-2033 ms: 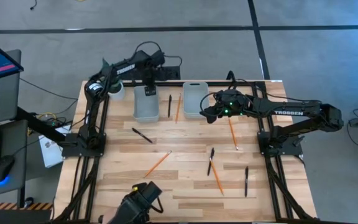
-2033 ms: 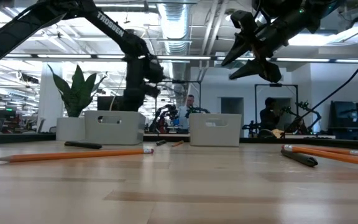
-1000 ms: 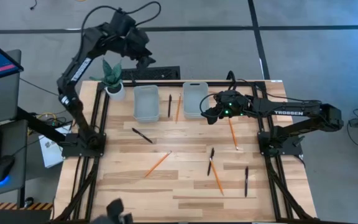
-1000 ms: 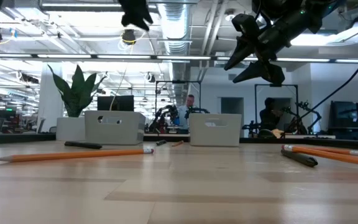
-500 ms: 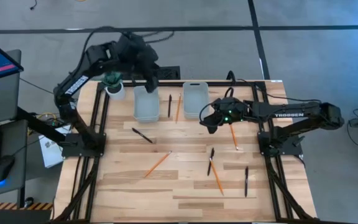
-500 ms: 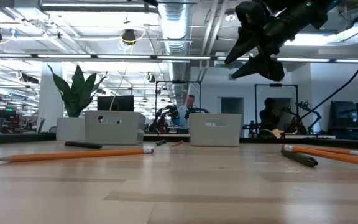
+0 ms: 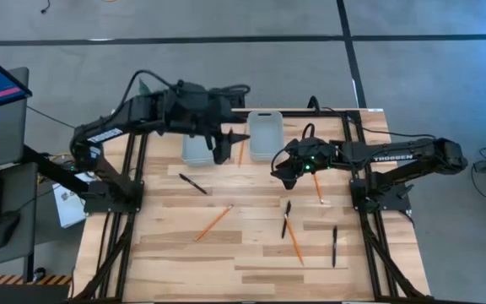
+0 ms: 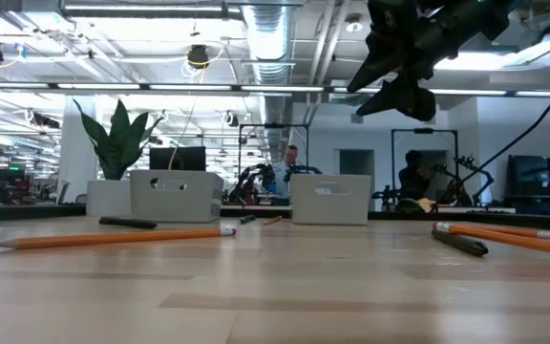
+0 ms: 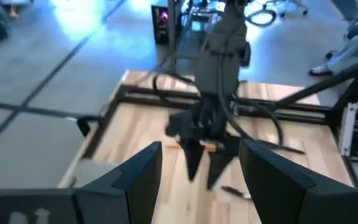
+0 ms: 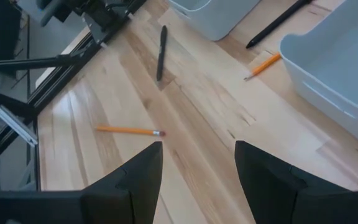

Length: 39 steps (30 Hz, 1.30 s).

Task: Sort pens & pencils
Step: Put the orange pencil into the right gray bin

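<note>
Several black pens lie flat on the wooden table: one left of centre, one near the middle, one near the right. The orange pencils also lie flat: one left of centre, one below the middle pen, one by the right arm, one between the two bins. My left gripper hovers open over the gap between the bins. My right gripper hangs open above the table, just in front of the right bin.
Two pale grey bins stand at the far edge, the left one and the right one. A potted plant stands at the far left corner. The two grippers are close together near the bins. People show in the room beyond.
My left arm has swung up and toward the right, and its gripper now reaches over the gap between the bins. My right gripper has shifted a little toward the near edge. The pens and pencils have stayed put.
</note>
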{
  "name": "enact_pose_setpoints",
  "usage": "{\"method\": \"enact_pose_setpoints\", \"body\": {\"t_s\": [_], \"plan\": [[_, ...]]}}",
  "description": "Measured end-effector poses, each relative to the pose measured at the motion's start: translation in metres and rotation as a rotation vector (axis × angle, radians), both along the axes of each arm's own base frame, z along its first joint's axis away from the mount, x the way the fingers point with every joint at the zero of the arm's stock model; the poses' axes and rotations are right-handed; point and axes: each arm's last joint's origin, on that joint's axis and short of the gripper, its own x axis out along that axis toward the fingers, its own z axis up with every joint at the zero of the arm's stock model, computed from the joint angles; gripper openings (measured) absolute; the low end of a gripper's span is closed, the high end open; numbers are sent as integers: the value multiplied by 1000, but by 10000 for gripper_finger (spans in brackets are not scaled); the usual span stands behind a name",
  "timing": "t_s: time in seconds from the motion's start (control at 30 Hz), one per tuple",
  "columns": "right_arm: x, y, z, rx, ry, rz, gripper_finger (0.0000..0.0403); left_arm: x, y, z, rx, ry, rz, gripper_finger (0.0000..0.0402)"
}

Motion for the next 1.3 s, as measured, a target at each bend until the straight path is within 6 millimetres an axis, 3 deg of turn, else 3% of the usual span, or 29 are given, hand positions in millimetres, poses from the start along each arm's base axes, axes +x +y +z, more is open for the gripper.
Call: {"method": "enact_pose_setpoints", "body": {"t_s": [0.13,0.33,0.6,0.83,1.03,1.3], "plan": [[0,0,0,-10,2,8,221,-10,0,-24,-30,15,29,206],[0,0,0,-16,2,13,221,-39,-8,-56,-33,-172,7,206],[0,0,0,-15,0,12,221,-77,-17,-123,-103,-286,10,206],[0,-1,0,28,-1,-24,221,-100,-22,-165,-123,-416,-10,206],[-4,-3,-4,114,51,-99,221,-103,-22,-190,-234,-393,20,206],[-30,-1,-26,196,396,-270,221,-101,-25,-207,-195,-340,4,206]]}}
